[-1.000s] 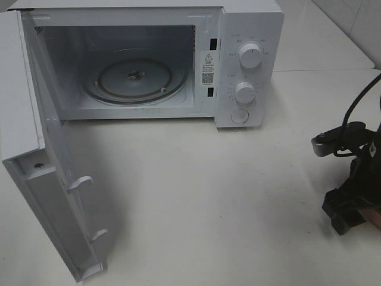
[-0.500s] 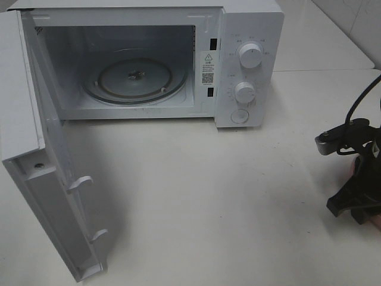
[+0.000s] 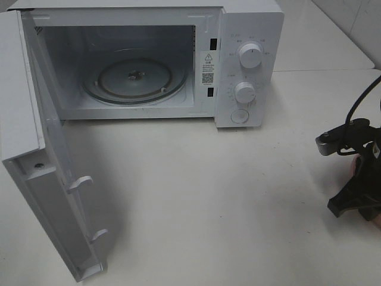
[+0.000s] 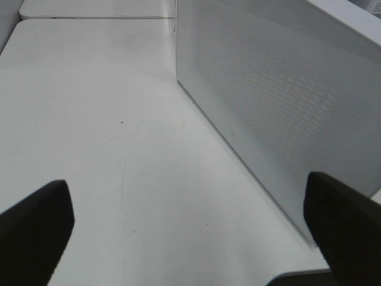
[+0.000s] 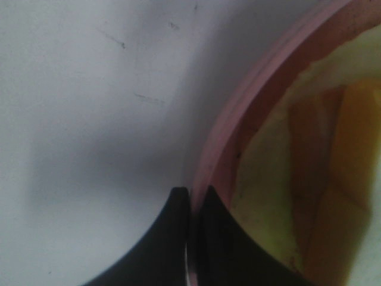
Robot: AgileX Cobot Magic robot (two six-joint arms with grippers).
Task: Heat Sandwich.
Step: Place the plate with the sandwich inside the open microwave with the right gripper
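right gripper (image 5: 191,195) just clamped down, jaws now pinched on the pink plate (image 5: 238,122) rim. sandwich (image 5: 312,170) sits on that plate, just past the fingertips. Grasp looks made; next is the lift to the open microwave (image 3: 262,36). left gripper (image 4: 186,182) spread wide, holding nothing.

White matte table (image 3: 196,196), faint scuffs and specks, second white table (image 3: 318,42) butted up behind, dark seam (image 3: 321,70) between them, pale tiled surface (image 3: 363,18) far right corner, wall or floor unclear, even overhead light, soft shadows
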